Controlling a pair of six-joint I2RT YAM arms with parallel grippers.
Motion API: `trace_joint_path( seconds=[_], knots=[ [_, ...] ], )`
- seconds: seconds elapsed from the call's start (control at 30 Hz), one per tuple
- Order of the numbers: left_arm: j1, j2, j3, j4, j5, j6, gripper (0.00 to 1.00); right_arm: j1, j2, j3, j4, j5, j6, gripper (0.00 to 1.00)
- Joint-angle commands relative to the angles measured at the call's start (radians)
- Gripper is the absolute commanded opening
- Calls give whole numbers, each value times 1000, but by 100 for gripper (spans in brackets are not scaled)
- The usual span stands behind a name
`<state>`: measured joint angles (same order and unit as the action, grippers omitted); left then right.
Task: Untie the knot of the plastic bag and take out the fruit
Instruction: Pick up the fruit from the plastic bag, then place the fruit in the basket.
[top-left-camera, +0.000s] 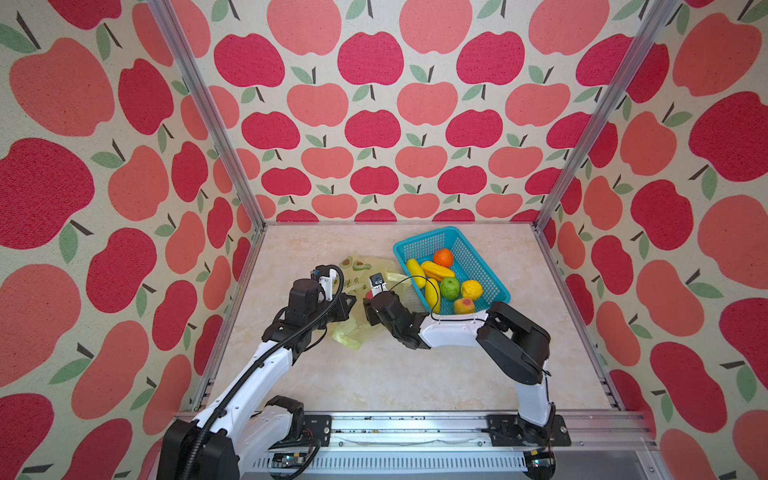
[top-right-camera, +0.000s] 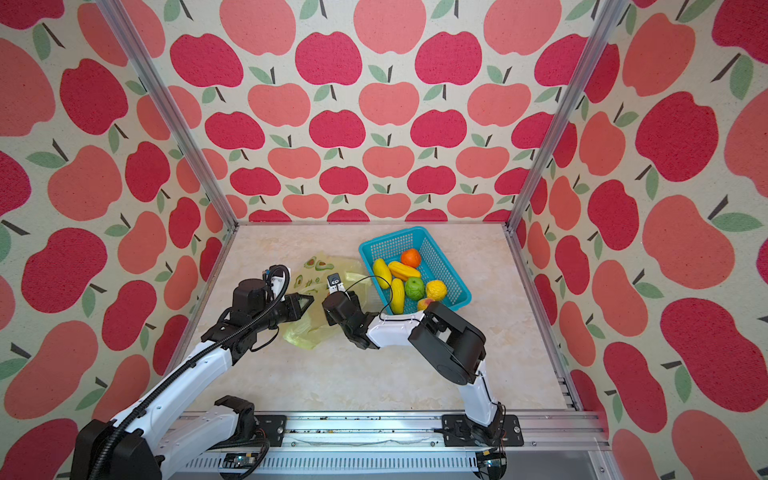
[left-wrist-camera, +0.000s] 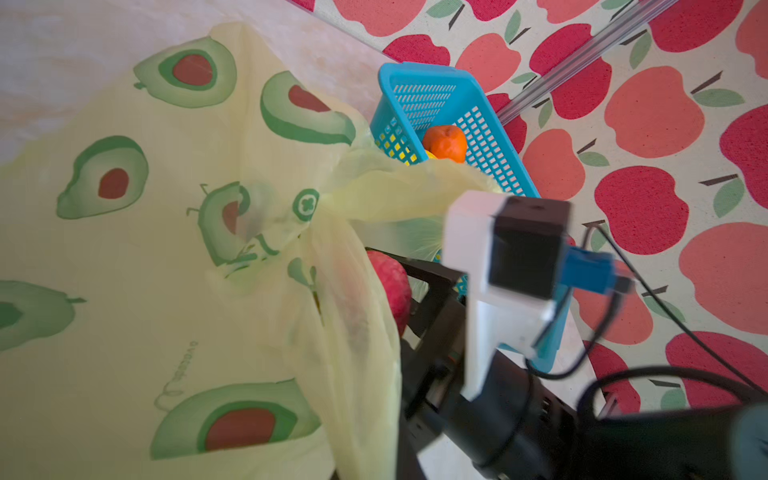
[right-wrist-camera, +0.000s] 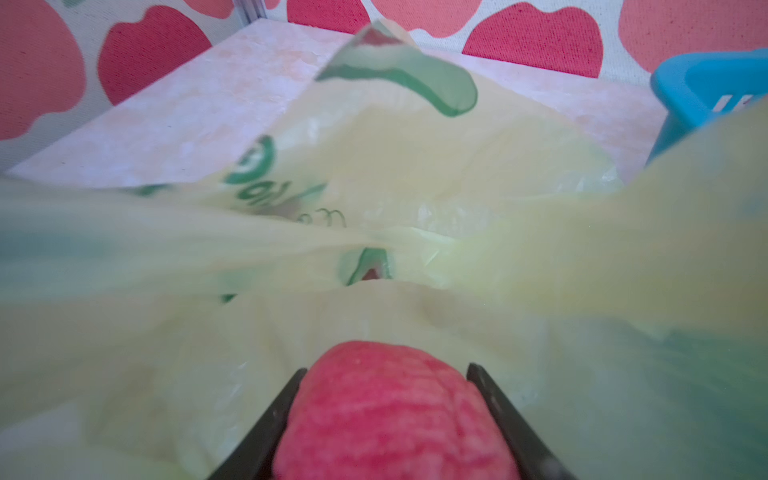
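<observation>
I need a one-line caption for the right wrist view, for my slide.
The right gripper straddles a pink-red fruit, with the plastic bag all around it.

the table (top-left-camera: 374, 374) is a pale, marbled beige slab. 2 things lie on it, both in its far half: a crumpled yellow-green plastic bag (top-left-camera: 351, 337) printed with avocados, and just beside it a turquoise mesh basket (top-left-camera: 419, 248), set at an angle.

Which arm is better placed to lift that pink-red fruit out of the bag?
Right. The right gripper has the pink-red fruit between its jaws inside the plastic bag, and the basket stands on that side. The left gripper is shut, apparently holding the bag.
</observation>
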<state>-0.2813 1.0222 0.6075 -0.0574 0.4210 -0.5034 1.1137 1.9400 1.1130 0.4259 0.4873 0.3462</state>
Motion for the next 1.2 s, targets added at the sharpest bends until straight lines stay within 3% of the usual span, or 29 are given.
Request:
trace_joint_path(
  seconds=[0.0, 0.33, 0.43, 0.57, 0.73, 0.9, 1.17],
  knots=[
    [20, 19, -9, 69, -39, 17, 0, 17, -96, -74, 123, -95, -62, 37],
    [43, -55, -75, 73, -131, 74, 0, 52, -341, -285, 246, -202, -191, 34],
    [43, -60, -78, 76, -128, 74, 0, 49, -458, -327, 232, -156, -234, 34],
    [43, -58, -81, 77, -114, 68, 0, 11, -600, -384, 186, 8, -273, 34],
    [44, -53, -84, 85, -109, 65, 0, -205, -709, -426, -35, 95, -92, 34],
    [44, -51, -83, 87, -91, 60, 0, -449, -666, -406, -250, -51, 96, 31],
    [50, -29, -84, 94, -91, 62, 0, -488, -574, -427, -266, -233, 171, 32]
  ],
)
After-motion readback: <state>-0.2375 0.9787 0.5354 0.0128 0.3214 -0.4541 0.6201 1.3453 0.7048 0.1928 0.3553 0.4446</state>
